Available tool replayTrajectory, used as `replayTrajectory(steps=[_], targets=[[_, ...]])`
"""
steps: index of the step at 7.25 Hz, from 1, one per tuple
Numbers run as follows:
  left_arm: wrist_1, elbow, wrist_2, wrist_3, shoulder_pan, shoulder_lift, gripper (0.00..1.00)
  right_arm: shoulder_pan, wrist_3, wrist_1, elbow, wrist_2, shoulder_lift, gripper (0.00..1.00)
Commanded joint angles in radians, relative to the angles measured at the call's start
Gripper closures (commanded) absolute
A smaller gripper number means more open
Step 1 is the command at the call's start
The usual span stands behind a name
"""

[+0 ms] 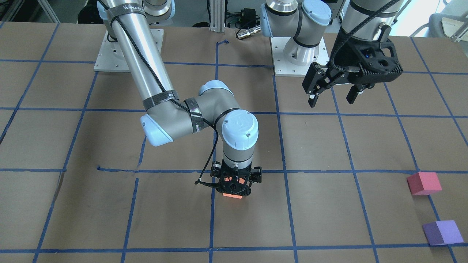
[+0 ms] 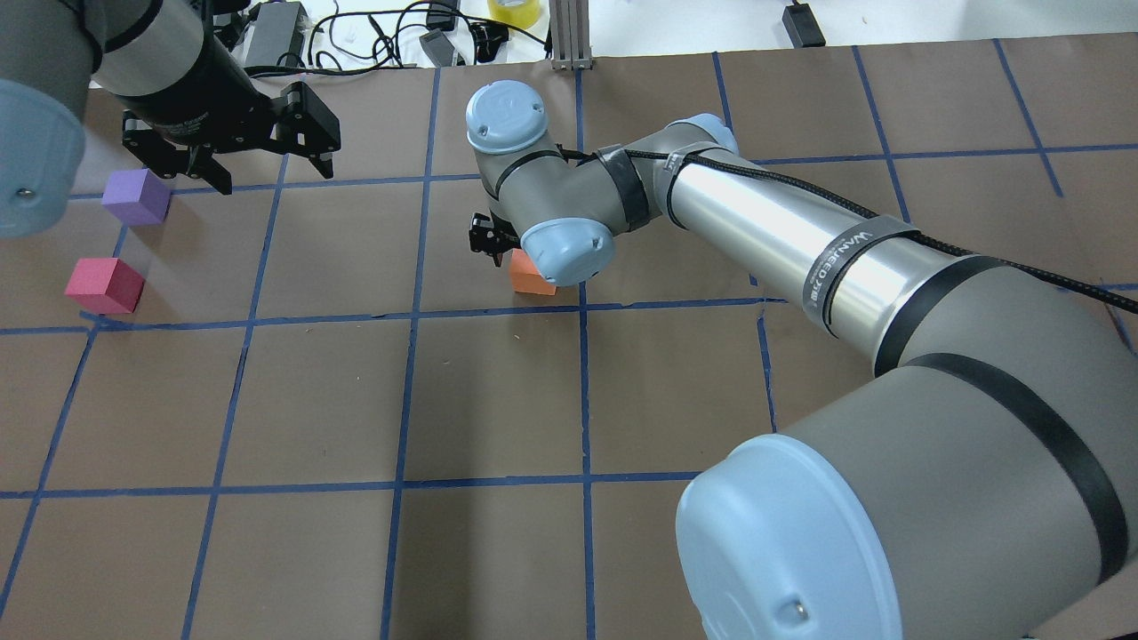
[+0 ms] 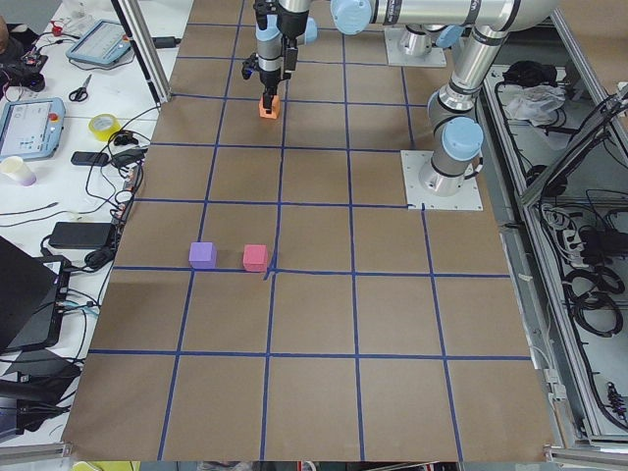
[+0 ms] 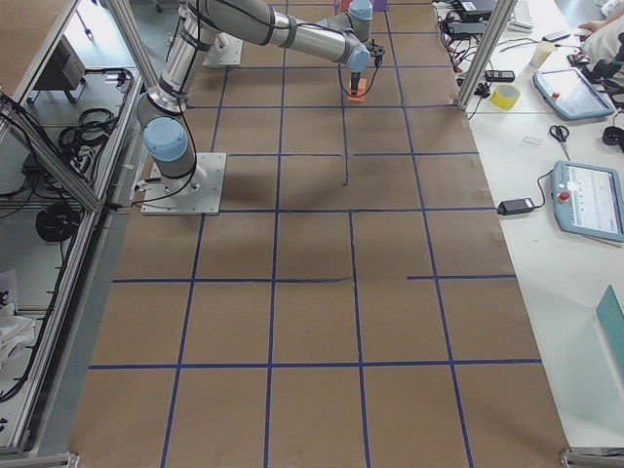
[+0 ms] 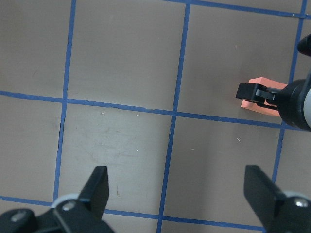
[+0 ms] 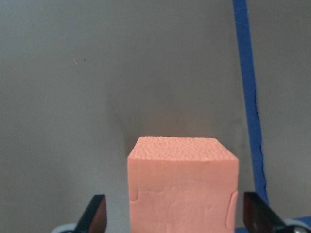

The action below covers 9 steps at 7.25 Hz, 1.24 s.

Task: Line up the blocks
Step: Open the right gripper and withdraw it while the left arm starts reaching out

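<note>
The orange block (image 6: 182, 189) sits between the right fingers (image 6: 95, 213) in the right wrist view. We see them spread wide, with a gap on each side of the cube. It seems to rest on the brown surface (image 6: 73, 97), near a blue tape line (image 6: 248, 97).

From the left wrist camera, we find the left fingers (image 5: 99, 187) also spread apart, with nothing between them. They hang over bare brown squares, and the orange cube shows far off under the other arm's black tool.

In the front-facing view, we find the right arm pointing straight down over the orange cube near the middle of the grid. The left fingers hover above the surface, well apart from it. The red-pink block (image 1: 424, 182) and the purple block (image 1: 442, 232) lie near each other at the view's right edge, far from the orange one.

In the overhead view, the right wrist partly hides the orange cube. The purple cube lies near the left fingers, and the red-pink one is just beyond it.

The left side view shows purple and red-pink side by side along one tape line, a small gap between them.
</note>
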Motion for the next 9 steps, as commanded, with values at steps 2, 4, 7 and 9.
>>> replayTrajectory(steps=[2, 4, 7, 9], targets=[[0.000, 0.000, 0.000, 0.005, 0.002, 0.001, 0.00, -0.115, -0.131, 0.171, -0.030, 0.057, -0.130, 0.00], [0.003, -0.015, -0.002, 0.012, -0.002, -0.009, 0.00, -0.327, -0.475, 0.417, -0.028, 0.071, -0.298, 0.00], [0.115, -0.021, -0.008, 0.002, -0.002, -0.136, 0.00, -0.565, -0.788, 0.652, -0.013, 0.074, -0.530, 0.00], [0.231, -0.020, -0.006, 0.002, -0.035, -0.242, 0.00, -0.550, -0.761, 0.723, 0.009, 0.062, -0.679, 0.00]])
